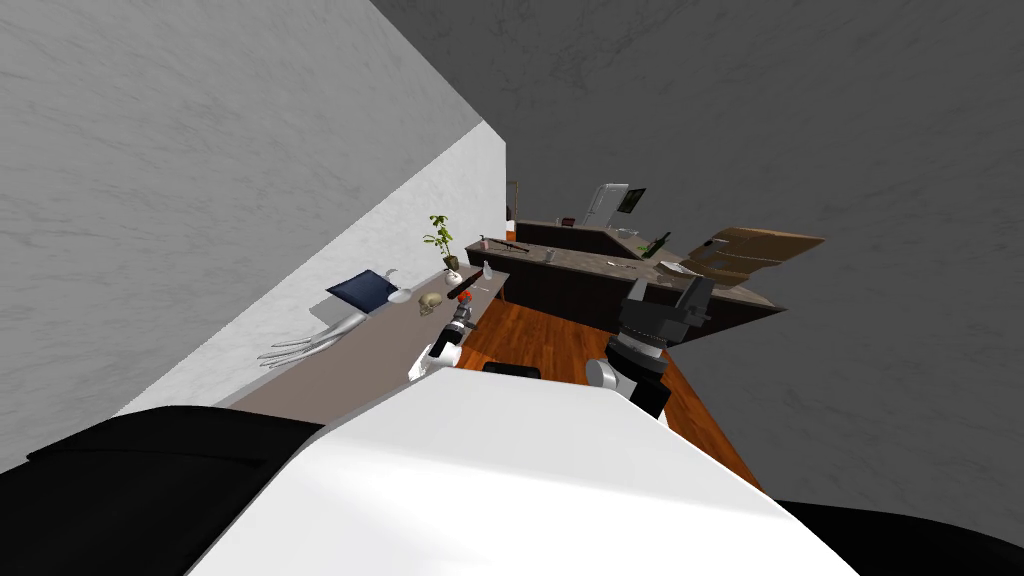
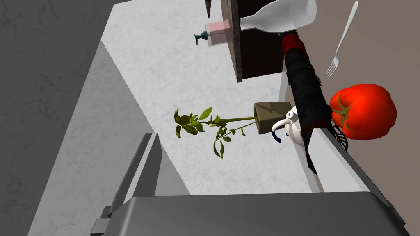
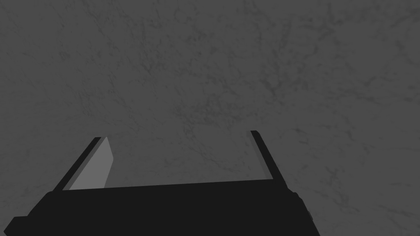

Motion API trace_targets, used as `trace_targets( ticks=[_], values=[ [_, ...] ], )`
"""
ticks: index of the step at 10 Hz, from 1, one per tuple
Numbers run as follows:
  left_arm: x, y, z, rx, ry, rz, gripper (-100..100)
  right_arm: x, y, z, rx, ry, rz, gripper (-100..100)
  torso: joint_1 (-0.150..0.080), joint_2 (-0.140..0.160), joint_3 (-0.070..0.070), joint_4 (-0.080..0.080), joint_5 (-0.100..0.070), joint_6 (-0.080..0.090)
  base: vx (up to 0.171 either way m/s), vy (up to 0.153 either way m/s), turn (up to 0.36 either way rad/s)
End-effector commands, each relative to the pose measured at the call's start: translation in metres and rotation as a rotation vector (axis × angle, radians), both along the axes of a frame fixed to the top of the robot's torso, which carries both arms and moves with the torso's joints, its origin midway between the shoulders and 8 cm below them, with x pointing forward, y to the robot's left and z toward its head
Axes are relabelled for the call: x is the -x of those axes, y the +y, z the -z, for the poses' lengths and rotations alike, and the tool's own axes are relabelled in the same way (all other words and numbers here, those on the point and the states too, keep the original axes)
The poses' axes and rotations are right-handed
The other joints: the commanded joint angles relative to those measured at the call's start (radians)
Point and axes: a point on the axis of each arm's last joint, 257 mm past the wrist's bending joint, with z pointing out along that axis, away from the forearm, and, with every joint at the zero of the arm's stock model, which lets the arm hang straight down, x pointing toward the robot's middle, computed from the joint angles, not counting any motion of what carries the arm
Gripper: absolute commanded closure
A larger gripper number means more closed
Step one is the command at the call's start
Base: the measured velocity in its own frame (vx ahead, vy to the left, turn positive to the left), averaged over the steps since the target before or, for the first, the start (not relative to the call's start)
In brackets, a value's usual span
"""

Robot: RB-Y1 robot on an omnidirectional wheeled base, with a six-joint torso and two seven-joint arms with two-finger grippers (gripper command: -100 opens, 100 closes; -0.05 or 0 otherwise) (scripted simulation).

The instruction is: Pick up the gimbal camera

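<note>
The left tool is hanging over the table that is running along the white wall, its fingers standing wide apart and gripping nothing. The camera, a long black stick with a red band near one end, is lying on the table close to its wall-side edge. One finger of the tool is overlapping the camera's near end, and I cannot tell whether the two are touching. A red tomato is sitting just beside the camera, on the side away from the wall. A white fork is lying near the tomato. A white bottle is standing at the camera's red-banded end. On the camera's wall side a white teapot is sitting against it, with a potted plant next to the teapot. A soap dispenser is standing on a dark counter further off. A skull is resting on the table nearer the robot. The right tool is being held up on the robot's right, above the wooden floor, its fingers spread and empty
</note>
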Motion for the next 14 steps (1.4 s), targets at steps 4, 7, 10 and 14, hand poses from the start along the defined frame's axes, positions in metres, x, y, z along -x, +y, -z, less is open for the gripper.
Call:
trace_targets(
  ticks=[4, 7, 10, 14],
  values=[
    [-0.01, 0.0, 0.058, 0.034, 0.149, 0.0, -100, 0.0, 0.0, 0.0, 0.0, 0.0, 0.0, 0, 0.001, 0.0, 0.0, 0.0, 0.0, 0.0, -0.002, -0.004, -0.002],
    [-0.008, 0.0, 0.088, 0.049, 0.222, -0.004, -100, 0.0, 0.0, 0.0, 0.0, 0.0, 0.0, 0, 0.001, 0.0, 0.0, 0.0, 0.0, 0.0, 0.0, -0.001, -0.004],
    [-0.01, -0.006, 0.123, 0.08, 0.32, -0.002, -100, 0.0, 0.0, 0.0, 0.0, 0.0, 0.0, 0, 0.001, 0.0, 0.0, 0.0, 0.0, 0.0, 0.002, -0.002, -0.013],
    [-0.008, -0.012, 0.159, 0.112, 0.423, 0.0, -100, 0.0, 0.0, 0.0, 0.0, 0.0, 0.0, 0, 0.001, -0.001, 0.0, 0.0, 0.0, 0.0, 0.002, 0.001, -0.015]
  ],
)
